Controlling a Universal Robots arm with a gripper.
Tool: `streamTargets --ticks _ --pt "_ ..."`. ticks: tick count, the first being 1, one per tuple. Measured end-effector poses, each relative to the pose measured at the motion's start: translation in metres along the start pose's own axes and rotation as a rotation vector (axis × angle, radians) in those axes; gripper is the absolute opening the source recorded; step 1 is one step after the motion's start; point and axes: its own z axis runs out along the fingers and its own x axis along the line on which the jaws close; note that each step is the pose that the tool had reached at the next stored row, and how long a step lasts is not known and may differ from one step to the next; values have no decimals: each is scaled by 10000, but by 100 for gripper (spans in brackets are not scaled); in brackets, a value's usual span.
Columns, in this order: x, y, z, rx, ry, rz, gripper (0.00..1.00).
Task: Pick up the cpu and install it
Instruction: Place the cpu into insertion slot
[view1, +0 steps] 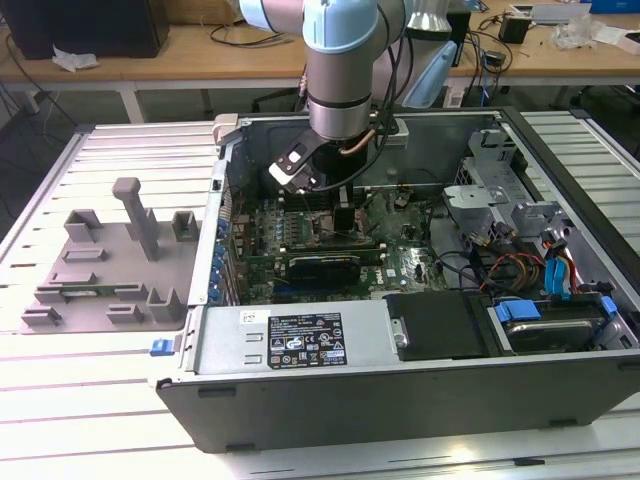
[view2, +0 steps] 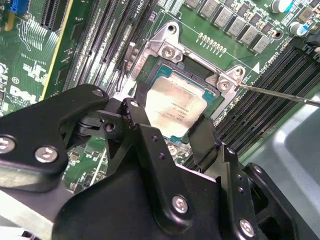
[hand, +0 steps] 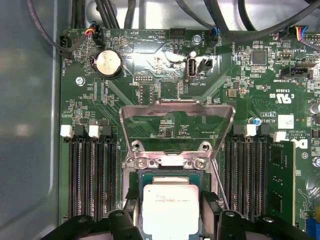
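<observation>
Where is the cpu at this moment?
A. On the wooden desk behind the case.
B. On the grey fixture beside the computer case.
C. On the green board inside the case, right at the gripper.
C: in the first wrist view the cpu sits on the green board, just below the raised metal frame, with the gripper right at it.

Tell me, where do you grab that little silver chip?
Pinch the cpu by two opposite thin edges, coming straight down from above. It lies flat, silvery top up, at the socket, so only its rim offers grip. The gripper holds it so.
</observation>
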Motion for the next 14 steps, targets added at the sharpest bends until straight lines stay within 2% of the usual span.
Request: streamTargets --ticks 3,6,7,9,14 --pt "-1 0 -7 0 -2 0 60" --pt "-1 2 -60 1 -6 0 60" --pt "-1 3 -87 1 -11 -1 60" --pt "-2 7 -195 1 -40 -2 60" --pt "-1 11 -305 1 -117 -4 60"
